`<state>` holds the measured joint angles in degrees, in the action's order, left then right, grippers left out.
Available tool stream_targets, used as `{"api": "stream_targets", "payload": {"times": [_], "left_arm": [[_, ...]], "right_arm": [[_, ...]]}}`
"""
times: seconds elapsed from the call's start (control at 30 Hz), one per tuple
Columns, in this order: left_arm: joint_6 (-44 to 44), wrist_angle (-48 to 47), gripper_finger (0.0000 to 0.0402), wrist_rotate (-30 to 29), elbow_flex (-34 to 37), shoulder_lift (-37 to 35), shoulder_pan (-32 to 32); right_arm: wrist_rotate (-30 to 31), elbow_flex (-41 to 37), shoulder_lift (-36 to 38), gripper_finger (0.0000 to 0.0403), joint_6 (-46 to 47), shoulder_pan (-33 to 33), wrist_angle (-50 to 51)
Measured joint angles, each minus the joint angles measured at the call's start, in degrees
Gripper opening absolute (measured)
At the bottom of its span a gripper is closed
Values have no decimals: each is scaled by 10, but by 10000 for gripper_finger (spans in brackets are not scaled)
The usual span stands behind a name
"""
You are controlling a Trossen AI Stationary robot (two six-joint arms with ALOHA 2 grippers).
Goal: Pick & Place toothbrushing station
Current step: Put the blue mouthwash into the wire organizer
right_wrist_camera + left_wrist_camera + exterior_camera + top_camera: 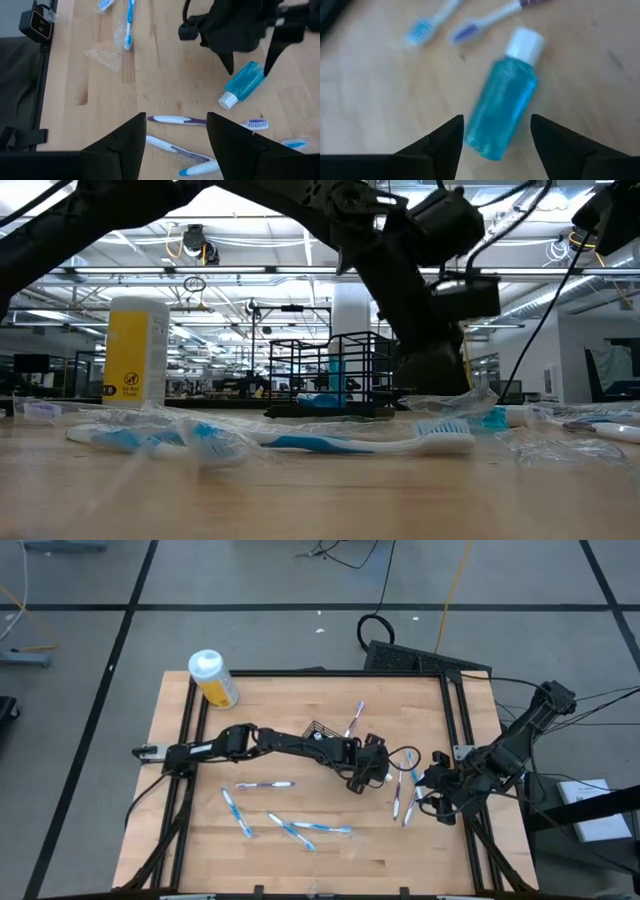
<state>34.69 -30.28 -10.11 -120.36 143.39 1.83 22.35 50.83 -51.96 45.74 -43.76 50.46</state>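
Little seen done. Left pincer (pixel 496 137) open, poised over teal bottle (pixel 506 107), bottle between fingers, ungripped. Wire basket (pixel 322 728) behind pincer, contents unclear. Toothbrushes (pixel 264 785) scattered on table (pixel 300 865). Right pincer (pixel 176 131) open, waiting nearby.

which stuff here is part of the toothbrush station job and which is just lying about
Job: black mesh basket; toothbrushes; teal bottle, lying flat between the open left gripper fingers; right gripper, open, waiting nearby.
Lying about: yellow bottle; loose clear wrapper.
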Motion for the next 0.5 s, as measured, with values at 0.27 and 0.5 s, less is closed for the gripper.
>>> {"api": "stream_targets", "payload": {"times": [0.27, 0.5], "left_arm": [[-3, 10, 232, 10, -2, 10, 0], [-18, 9, 155, 11, -2, 10, -3]], "right_arm": [[0, 0, 0, 199, 0, 0, 0], [0, 0, 0, 199, 1, 0, 0]]}}
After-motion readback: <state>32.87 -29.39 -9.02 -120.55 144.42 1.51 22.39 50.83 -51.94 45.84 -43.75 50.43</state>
